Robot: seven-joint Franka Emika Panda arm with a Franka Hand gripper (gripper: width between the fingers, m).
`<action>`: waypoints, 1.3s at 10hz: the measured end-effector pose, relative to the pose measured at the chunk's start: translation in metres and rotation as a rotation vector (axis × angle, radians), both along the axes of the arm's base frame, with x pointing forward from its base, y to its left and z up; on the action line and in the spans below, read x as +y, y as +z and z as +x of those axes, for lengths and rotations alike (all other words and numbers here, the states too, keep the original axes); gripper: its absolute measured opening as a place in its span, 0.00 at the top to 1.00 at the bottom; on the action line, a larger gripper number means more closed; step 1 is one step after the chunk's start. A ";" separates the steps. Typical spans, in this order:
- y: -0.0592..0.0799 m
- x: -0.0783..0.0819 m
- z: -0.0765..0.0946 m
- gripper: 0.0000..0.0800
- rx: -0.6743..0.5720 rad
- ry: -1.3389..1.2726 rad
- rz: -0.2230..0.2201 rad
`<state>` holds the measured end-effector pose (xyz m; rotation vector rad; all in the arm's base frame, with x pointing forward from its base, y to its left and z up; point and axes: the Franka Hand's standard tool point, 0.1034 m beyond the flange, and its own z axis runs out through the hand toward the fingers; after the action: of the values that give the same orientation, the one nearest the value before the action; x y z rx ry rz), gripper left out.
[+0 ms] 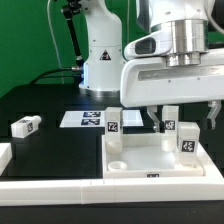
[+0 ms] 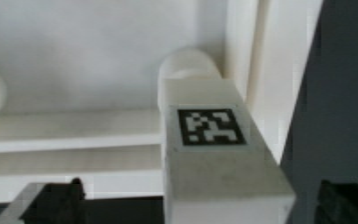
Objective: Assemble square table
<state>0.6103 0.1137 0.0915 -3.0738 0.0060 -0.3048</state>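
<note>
While the arm (image 1: 170, 30) hangs over the top (image 1: 150, 160) at the lower right of the exterior view, the gripper (image 2: 197, 203) is wide apart, one finger on each side of a leg (image 2: 208, 140), not touching it. A corner leg (image 1: 113, 122) stands on the top's back left. A loose leg (image 1: 25, 126) lies far left.

The scene is evenly and brightly lit in the exterior view, white parts being nearly washed out against the black table (image 1: 50, 100); a soft shadow is cast inside the top (image 1: 140, 155). The wrist view is rendered soft, the leg (image 2: 211, 165) and its tag (image 2: 208, 127) being blurred at close range.
</note>
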 end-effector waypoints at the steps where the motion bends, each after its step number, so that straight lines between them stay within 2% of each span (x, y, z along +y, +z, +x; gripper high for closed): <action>1: 0.001 -0.001 0.005 0.19 0.035 -0.001 0.001; 2: -0.001 -0.006 0.004 0.19 0.133 -0.004 0.004; 3: 0.001 -0.012 0.011 0.19 0.199 -0.018 0.010; 4: 0.000 -0.012 0.017 0.19 0.193 -0.033 0.012; 7: -0.010 0.001 0.012 0.19 0.211 -0.111 0.028; 9: -0.018 0.019 0.002 0.19 0.200 -0.110 0.034; 11: -0.021 0.016 -0.001 0.19 0.204 -0.134 0.034; 13: -0.022 0.015 -0.001 0.51 0.205 -0.135 0.033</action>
<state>0.6088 0.1292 0.0696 -3.0617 0.2257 0.0067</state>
